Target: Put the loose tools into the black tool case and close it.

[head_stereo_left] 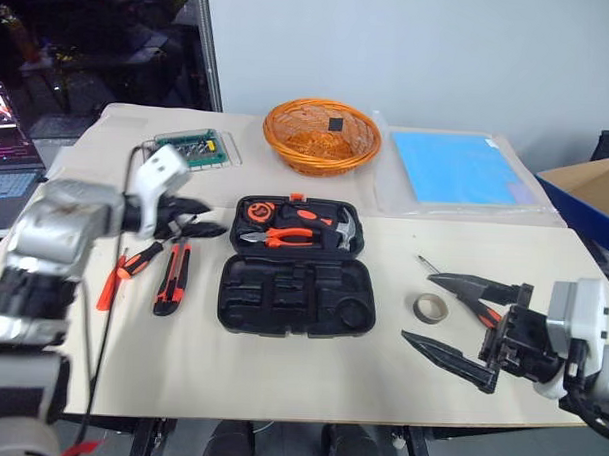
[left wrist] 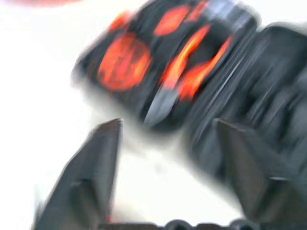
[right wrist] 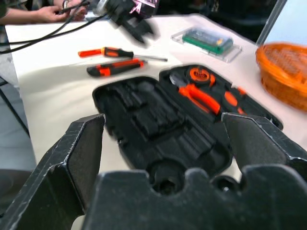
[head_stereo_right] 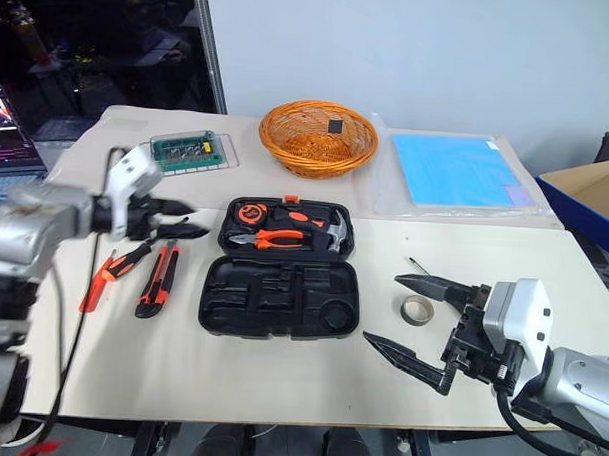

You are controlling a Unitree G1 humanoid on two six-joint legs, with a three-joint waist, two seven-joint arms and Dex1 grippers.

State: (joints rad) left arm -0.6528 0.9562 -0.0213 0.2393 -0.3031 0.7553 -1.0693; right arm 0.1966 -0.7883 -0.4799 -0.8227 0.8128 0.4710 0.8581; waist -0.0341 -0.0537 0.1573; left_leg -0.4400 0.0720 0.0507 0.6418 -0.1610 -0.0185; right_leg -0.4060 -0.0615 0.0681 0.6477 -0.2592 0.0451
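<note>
Right now the black tool case (head_stereo_left: 297, 266) lies wide open in the middle of the table (head_stereo_left: 279, 377), its orange latch on the far edge. Its far half holds orange-handled pliers (head_stereo_left: 284, 236), a hammer (head_stereo_left: 341, 230) and a round orange tape measure (head_stereo_left: 253, 213); the near half shows bare moulded recesses.

To the left of the case lie the loose tools: a utility knife (head_stereo_left: 172, 277), an orange-and-black screwdriver (head_stereo_left: 138, 259) just beside it, and a slim orange screwdriver (head_stereo_left: 105, 287) farther out toward the table's left edge. On the other side of the case sits a small grey tape roll (head_stereo_left: 430, 308), with another screwdriver (head_stereo_left: 462, 294) just beyond it, partly hidden by the right gripper's upper finger.

The left gripper (head_stereo_left: 197, 218) hangs above the table between the knife and the case's far left corner — its fingers spread and holding nothing; its wrist view is blurred. The right gripper (head_stereo_left: 444, 315) hovers high near the table's right front edge, fingers spread wide, empty.

At the back of the table stand an orange wicker basket (head_stereo_left: 321, 136), a clear box of small parts (head_stereo_left: 195, 147) and a blue sheet (head_stereo_left: 457, 167).
</note>
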